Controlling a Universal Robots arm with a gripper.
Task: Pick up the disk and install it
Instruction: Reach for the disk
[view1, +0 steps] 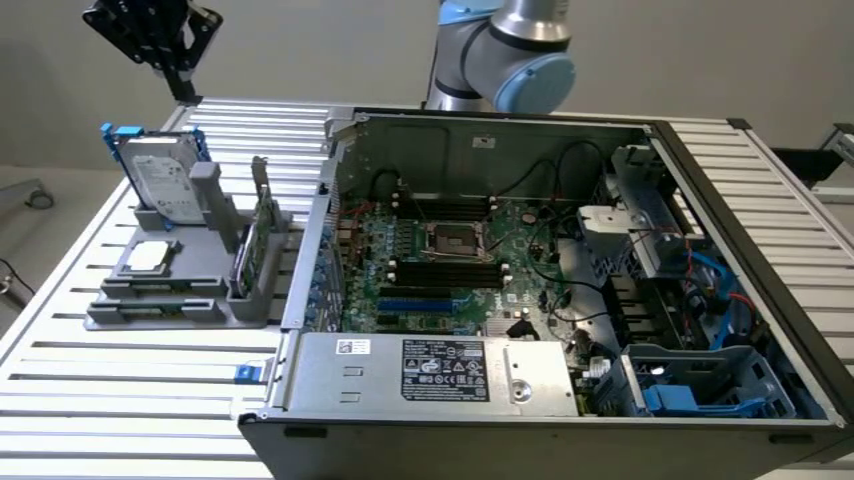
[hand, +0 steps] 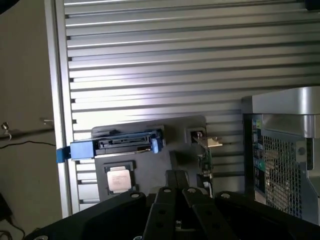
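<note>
A ribbed aluminium table (view1: 120, 390) of long parallel slats carries a moulded grey plastic holder (view1: 174, 305) on the exterior view's left and an open computer case (view1: 534, 125) of grey sheet metal beside it. The disk (view1: 163, 180), a flat silver-grey rectangle with a white label in a blue plastic frame, stands upright on its edge in a slot of the holder. A small square silver chip (view1: 150, 256) lies flat in a recess just in front of it, and a thin circuit card (hand: 206, 159) stands in another slot. Inside the case are a green motherboard (view1: 441, 250), a boxy silver power supply (view1: 427, 372) and a blue plastic cage (view1: 714, 385). The black gripper (view1: 180, 85) hangs above the disk, well apart from it, its fingers (hand: 172, 179) pressed together and holding nothing.
</note>
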